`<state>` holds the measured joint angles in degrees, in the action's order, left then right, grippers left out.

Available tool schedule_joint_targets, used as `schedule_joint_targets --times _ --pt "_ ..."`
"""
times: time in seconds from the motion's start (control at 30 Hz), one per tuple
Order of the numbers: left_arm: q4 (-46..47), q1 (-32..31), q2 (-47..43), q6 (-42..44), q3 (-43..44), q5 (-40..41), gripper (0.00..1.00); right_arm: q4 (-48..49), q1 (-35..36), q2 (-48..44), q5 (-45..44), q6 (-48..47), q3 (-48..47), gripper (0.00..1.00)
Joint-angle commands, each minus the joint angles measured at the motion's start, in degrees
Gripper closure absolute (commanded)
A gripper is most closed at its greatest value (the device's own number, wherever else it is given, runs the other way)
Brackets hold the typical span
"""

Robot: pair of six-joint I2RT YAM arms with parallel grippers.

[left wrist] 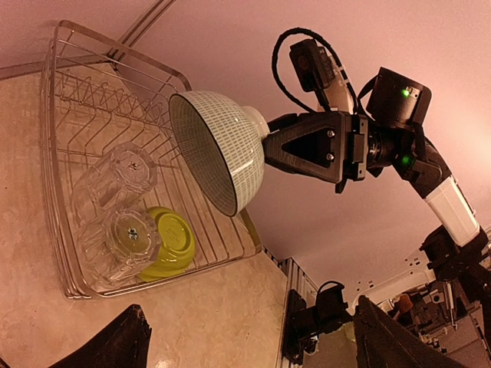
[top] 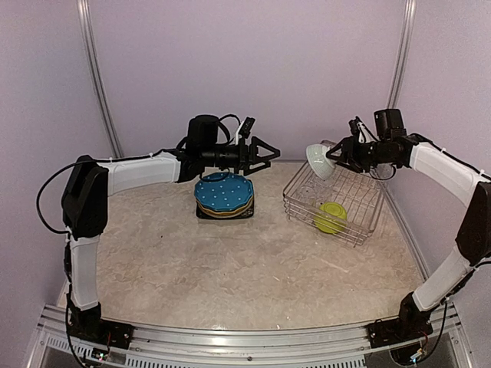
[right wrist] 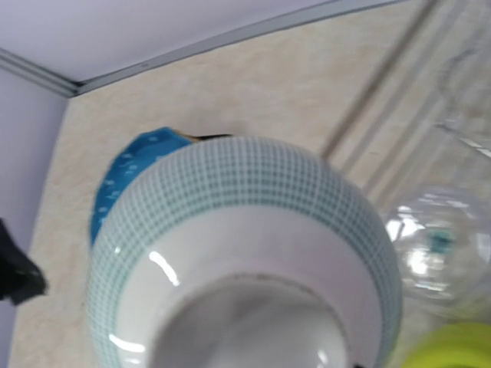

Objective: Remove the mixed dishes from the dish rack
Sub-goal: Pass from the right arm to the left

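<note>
In my right gripper (top: 333,156), pinched by its foot, the grey bowl (top: 317,162) hangs above the rack's (top: 367,203) corner. I judge this mid-unload. Next I carry it to my spread left gripper (top: 270,154) and hand it over.

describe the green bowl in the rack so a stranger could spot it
Look to the silver wire dish rack on the table's right side. In its near part, beside two clear glasses, lies the lime-green bowl, the only brightly coloured thing in there.
</note>
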<state>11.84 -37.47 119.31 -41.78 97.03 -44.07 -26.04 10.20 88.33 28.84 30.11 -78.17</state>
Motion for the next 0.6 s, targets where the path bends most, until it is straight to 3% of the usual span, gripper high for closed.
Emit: schedule_joint_targets --times 0.0,0.43,0.57 --pt "5.7 -1.0 1.7 -3.9 1.6 -2.9 0.12 7.2 2.7 -1.8 2.6 2.7 -0.3 0.77" --pt "11.1 -1.5 2.2 -8.6 1.5 -5.2 0.21 15.2 9.2 0.7 5.8 7.3 -0.7 0.79" --pt "12.1 -1.5 1.8 -8.9 1.4 -5.9 0.28 16.8 10.3 1.1 6.8 8.1 -0.4 0.79"
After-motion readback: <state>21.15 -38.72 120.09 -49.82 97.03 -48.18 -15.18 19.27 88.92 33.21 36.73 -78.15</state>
